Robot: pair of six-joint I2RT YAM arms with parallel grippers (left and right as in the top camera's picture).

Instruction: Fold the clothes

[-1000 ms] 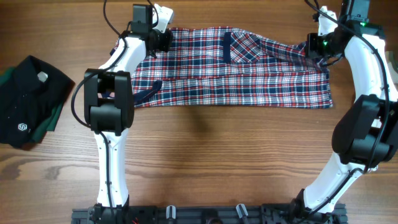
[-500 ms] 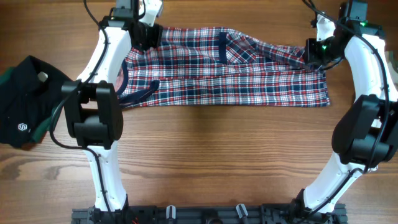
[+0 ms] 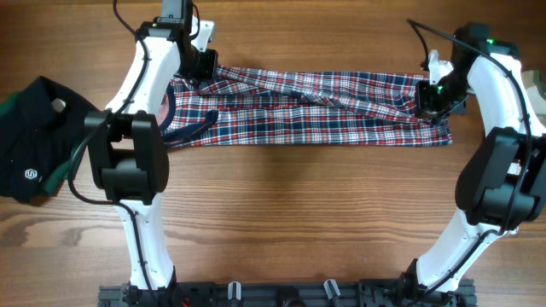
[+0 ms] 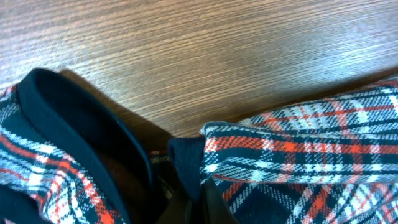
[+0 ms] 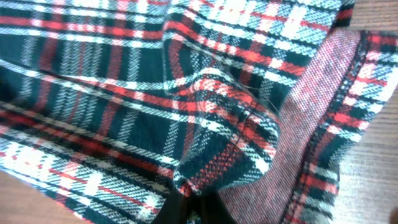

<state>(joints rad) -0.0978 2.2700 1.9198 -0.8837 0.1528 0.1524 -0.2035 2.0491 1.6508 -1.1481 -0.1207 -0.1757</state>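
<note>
Drew the shirt's point(image 3: 307, 107) far edge nearer since the earlier frame, narrowing it to a band across the table point(image 3: 281, 213). Reached both arms to its ends. Clamped left gripper point(image 3: 194, 64) on navy collar trim point(image 4: 93, 124), right gripper point(image 3: 431, 98) on a plaid fold. Noted small white logo point(image 3: 31, 175), without legible writing, on black garment point(image 3: 38, 128) at left.

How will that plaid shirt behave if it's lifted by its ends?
Probably floppy: the plaid shirt lies creased and doubled over. It would likely sag midway, since cloth bunches into a peak at the right fingers. Thin weave suggests it's light.
</note>
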